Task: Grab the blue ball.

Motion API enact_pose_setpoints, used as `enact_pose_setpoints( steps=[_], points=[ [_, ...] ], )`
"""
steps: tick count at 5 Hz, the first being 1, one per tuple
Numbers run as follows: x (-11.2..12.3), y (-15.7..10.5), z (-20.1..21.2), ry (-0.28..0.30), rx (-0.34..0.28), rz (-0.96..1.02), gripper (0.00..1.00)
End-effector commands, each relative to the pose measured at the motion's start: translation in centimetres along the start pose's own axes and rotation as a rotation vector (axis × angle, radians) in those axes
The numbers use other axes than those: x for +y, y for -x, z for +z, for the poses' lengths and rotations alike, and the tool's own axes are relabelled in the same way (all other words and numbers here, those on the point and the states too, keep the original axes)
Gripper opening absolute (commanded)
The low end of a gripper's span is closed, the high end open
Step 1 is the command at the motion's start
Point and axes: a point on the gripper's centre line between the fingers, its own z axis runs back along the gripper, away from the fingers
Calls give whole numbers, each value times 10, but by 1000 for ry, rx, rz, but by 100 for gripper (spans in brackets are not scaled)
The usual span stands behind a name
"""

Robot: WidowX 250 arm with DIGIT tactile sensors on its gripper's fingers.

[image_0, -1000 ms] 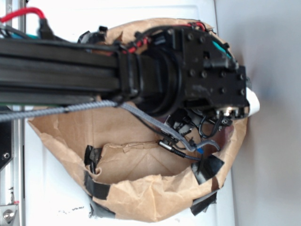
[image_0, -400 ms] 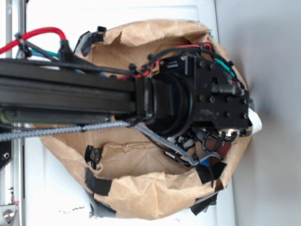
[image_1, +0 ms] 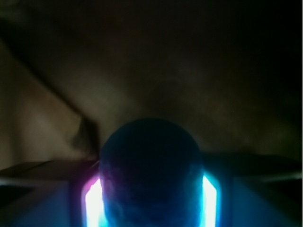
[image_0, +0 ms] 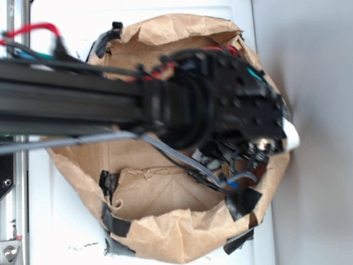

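Observation:
In the wrist view the blue ball is a dark, round, finely textured shape filling the gap between my fingers. My gripper is shut on it, and the glowing fingers press against both of its sides. Behind it lies dim brown paper. In the exterior view my black arm reaches into the brown paper bag from the left and covers the gripper and the ball.
The bag's crumpled rim is patched with black tape at the front. It stands on a white surface. A grey wall runs along the right, close to the bag's edge. Cables hang under the wrist.
The arm dipped lower into the bag, and now its wrist is blurred and shifted slightly up and left, back towards the camera.

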Motion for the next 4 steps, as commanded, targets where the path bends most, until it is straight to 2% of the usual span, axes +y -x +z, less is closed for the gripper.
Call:
enact_pose_setpoints(
  steps=[1,2,3,4],
  points=[
    [-7,39,60,63,-190,-149,0],
    [-5,57,71,104,-251,-284,0],
    [-7,61,72,72,-263,-327,0],
    [-8,50,67,1,-180,-336,0]
  ],
)
